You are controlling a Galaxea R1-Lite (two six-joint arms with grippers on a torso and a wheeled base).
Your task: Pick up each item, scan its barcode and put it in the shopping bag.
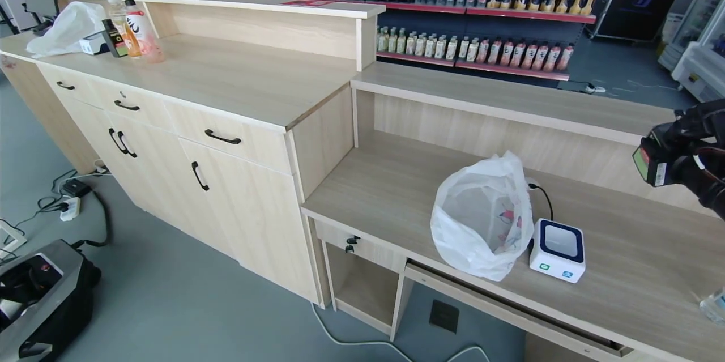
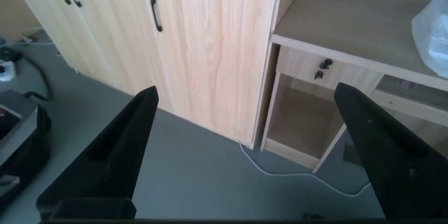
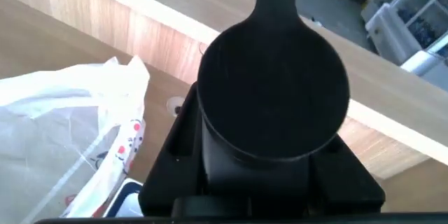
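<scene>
The low table takes up the lower right of my head view. Its surface runs from beside the taller cabinet unit on my left out past the right edge. Behind both, store shelves carry rows of drink bottles.

On the far end of the cabinet unit's top I see a crumpled white bag, with two bottles standing just beside it.

The shopping bag stands on the table near its front edge, its mouth open and facing up. The scanner, a white block with a dark-framed window, sits touching the bag on its right side, and a black cable leads away behind it. A clear bottle shows at the table's right end.

My right gripper hangs above the table, well to the right of the scanner and higher than the bag. It is pinching a dark item with a green edge and a pale label.

My left gripper is up above table height, facing the cabinet doors and the grey floor. Its fingers are spread wide with nothing between them.
</scene>
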